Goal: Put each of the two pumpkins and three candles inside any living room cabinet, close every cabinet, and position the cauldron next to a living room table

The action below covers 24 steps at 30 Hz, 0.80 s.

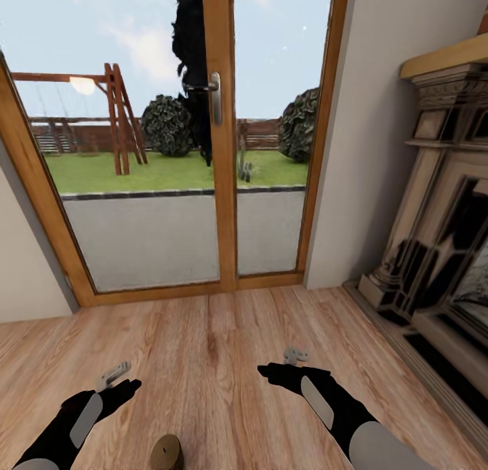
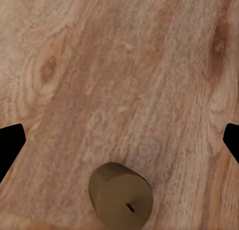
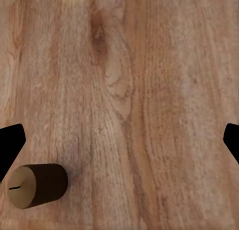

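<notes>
A brown candle point(image 1: 166, 452) stands upright on the floor point(image 1: 217, 348) between both spread-fingered, empty grippers; nearer the left gripper point(image 1: 116, 382) than the right gripper point(image 1: 288, 363).

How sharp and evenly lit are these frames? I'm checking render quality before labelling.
Head view: even daylight, crisp glass door, fireplace edges blocky and smeared. Left wrist view: soft, blurred floor grain, the candle casting almost no shadow. Right wrist view: similar softness, with a faint dark patch beside the candle.
</notes>
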{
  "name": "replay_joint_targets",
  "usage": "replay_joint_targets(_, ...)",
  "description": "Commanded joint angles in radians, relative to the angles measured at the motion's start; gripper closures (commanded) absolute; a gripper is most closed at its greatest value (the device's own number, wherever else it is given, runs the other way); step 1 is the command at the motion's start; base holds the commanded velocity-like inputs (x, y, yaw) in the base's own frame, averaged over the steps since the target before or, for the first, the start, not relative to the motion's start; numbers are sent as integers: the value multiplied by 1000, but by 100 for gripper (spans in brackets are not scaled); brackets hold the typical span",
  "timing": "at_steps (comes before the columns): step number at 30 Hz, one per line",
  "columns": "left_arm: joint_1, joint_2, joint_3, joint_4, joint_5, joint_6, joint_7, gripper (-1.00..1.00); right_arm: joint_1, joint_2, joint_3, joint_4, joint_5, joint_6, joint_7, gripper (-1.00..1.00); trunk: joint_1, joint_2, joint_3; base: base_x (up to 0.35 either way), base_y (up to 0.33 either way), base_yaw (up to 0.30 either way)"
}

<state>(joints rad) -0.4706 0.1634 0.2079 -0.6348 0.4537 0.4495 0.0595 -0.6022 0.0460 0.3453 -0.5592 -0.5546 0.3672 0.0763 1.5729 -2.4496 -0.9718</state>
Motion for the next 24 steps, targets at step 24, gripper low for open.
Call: replay_joint_targets(24,0,-1,1,-2,19,11,6,-100,-1,-7,0,-252,-5,132,7,-100,35,-54,-89,0,0,0)
